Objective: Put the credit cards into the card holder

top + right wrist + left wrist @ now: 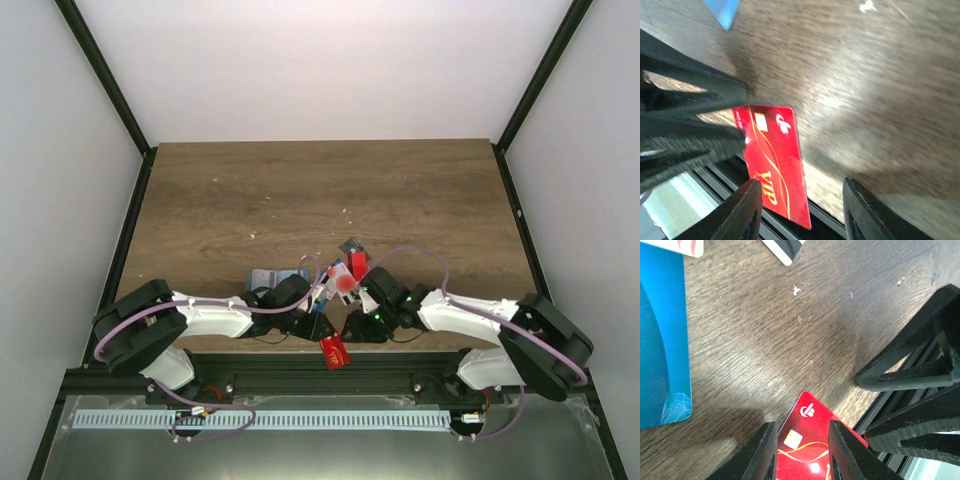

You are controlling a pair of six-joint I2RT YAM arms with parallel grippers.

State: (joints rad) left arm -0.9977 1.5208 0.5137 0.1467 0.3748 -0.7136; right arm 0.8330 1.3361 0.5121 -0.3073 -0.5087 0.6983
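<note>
Credit cards (345,275) lie in two places: one red card (774,160) right at the jaws, and the rest in a heap farther out. The red card lies face up, with its gold chip and "VIP" lettering showing. One end is on the table (300,190) and the other juts past the near edge over the black rail (260,370).

The left gripper (801,426) hangs over the chip end with its jaws part open, the gap narrower than the card is wide. It grips nothing. One finger overlaps the card's edge, but I cannot tell whether it touches.

The right gripper (801,181) faces it from the other side, the two nearly tip to tip. Its jaws are spread less wide than the card and are empty, and the card lies partly within the gap, closer to one finger.

Beyond both pairs of jaws, toward the far side of the table, is the heap. It includes a white card with a red circle (345,283), red ones beside it, and farthest out a dark grey card.

The card holder (268,279) lies behind the left jaws, beside that arm's wrist and apart from the red card. I cannot tell whether it is open.
</note>
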